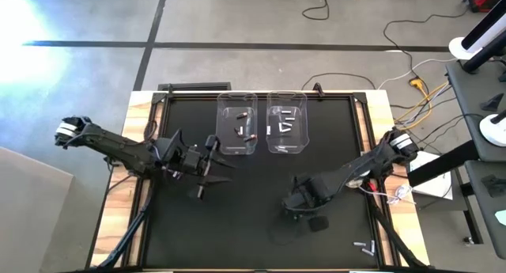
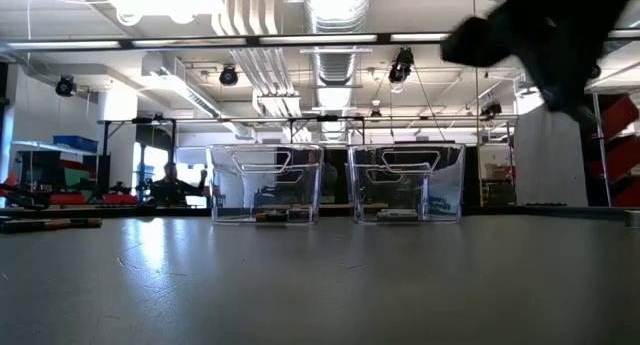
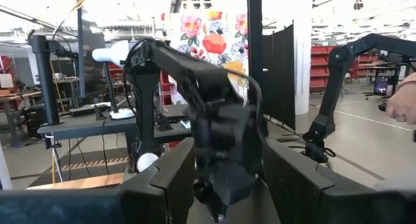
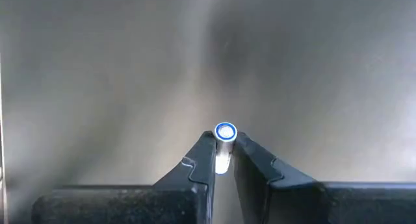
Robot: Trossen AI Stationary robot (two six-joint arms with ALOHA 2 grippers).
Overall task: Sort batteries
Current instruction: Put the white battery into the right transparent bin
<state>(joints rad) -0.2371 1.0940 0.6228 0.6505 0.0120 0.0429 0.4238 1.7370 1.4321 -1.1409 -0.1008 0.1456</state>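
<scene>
A black mat point(image 1: 261, 218) covers the wooden-edged table point(image 1: 118, 218), which stands on a grey concrete floor crossed by dark lines and loose cables. Beyond the table, the low view looks into a large hall with ceiling ducts, shelving and a person seated far off at the left.

Two dark arms reach in over the mat. The left gripper point(image 1: 215, 172) hangs above the mat's left half, just beside the left bin, its fingers spread apart with nothing between them; its wrist view looks level across at the other arm. The right gripper point(image 4: 224, 158) is raised over the mat's right half, nearer the front edge, its fingers pressed onto a small silvery battery point(image 4: 224, 146) that stands end-on between the fingertips, its round end face ringed in blue.

Two clear plastic bins sit side by side at the back of the mat. The left bin point(image 1: 237, 123) holds a few dark batteries point(image 1: 245, 135) with reddish marks; the right bin point(image 1: 286, 121) holds several silvery-white batteries point(image 1: 286, 124). Both bins lie well apart from the right gripper. A few small pale pieces point(image 1: 364, 244) lie near the mat's front right corner; whether they are batteries cannot be told.
</scene>
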